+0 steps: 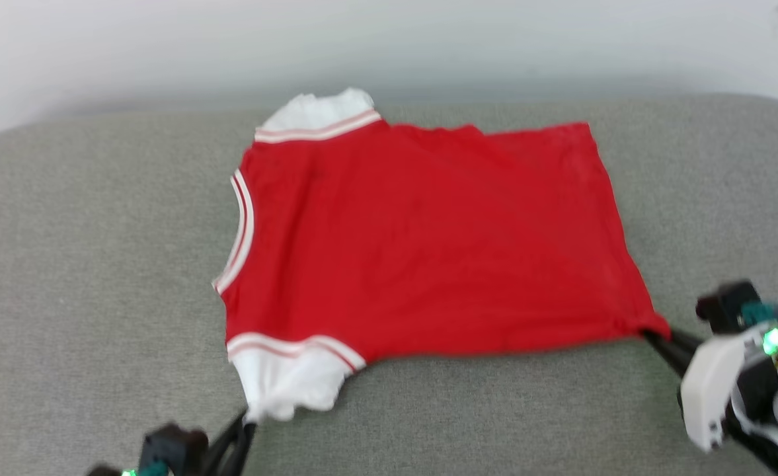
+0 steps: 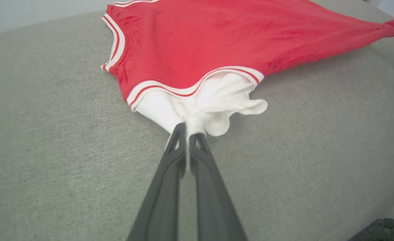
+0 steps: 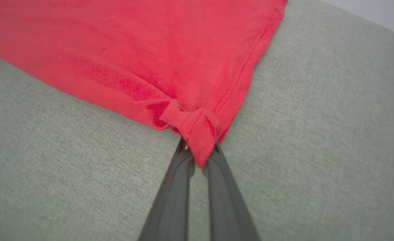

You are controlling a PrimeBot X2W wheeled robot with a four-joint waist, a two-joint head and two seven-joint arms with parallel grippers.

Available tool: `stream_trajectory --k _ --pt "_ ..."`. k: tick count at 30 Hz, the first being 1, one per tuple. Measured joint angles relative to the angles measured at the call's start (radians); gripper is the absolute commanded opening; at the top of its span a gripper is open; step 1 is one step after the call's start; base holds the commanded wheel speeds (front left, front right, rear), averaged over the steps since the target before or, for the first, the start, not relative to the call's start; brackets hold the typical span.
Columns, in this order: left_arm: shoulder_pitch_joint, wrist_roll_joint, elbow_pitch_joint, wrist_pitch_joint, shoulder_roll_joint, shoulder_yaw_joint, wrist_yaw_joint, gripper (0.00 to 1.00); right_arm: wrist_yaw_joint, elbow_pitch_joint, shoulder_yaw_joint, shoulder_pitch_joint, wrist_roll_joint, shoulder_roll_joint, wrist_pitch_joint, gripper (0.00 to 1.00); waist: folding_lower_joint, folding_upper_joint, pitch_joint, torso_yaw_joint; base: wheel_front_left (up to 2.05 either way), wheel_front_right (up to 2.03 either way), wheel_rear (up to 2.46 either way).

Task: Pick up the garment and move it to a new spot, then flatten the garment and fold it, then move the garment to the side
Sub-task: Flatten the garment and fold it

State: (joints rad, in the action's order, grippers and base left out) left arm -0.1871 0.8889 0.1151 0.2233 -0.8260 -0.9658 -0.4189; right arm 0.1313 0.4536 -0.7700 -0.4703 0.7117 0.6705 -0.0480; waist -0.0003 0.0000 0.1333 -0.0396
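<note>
The garment (image 1: 422,238) is a red jersey with white sleeves and striped trim, spread flat on the grey surface, plain face up, collar to the left. My left gripper (image 1: 248,423) is shut on the near white sleeve (image 2: 203,103) at its edge; the left wrist view has its dark fingers (image 2: 170,174) pinching white cloth at the left gripper (image 2: 188,132). My right gripper (image 1: 650,334) is shut on the near right hem corner (image 3: 197,130), bunched between the right gripper (image 3: 198,152) tips. The far white sleeve (image 1: 319,109) lies at the top left.
A grey fabric-covered surface (image 1: 84,264) with rounded corners carries the garment. A pale wall (image 1: 389,39) rises behind it. Bare grey cloth lies left, right and in front of the garment.
</note>
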Motion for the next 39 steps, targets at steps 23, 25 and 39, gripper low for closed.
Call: stream_trajectory --k 23,25,39 --pt "0.118 0.014 -0.003 -0.034 0.016 -0.090 -0.006 0.00 0.000 -0.277 0.341 0.491 -0.058 0.018 -0.113 0.00 0.0001 0.0000 -0.098 0.012 0.00 0.00 0.00" --pt "0.078 -0.008 -0.008 -0.030 0.008 -0.076 -0.004 0.00 0.000 -0.301 0.364 0.485 -0.072 0.011 -0.131 0.00 0.0001 0.0000 -0.089 0.008 0.00 0.00 0.00" --pt "-0.277 -0.155 -0.059 -0.108 -0.027 -0.021 0.102 0.00 0.000 -0.401 0.463 0.339 -0.116 -0.051 -0.195 0.00 0.0003 0.0000 0.046 -0.036 0.00 0.00 0.00"
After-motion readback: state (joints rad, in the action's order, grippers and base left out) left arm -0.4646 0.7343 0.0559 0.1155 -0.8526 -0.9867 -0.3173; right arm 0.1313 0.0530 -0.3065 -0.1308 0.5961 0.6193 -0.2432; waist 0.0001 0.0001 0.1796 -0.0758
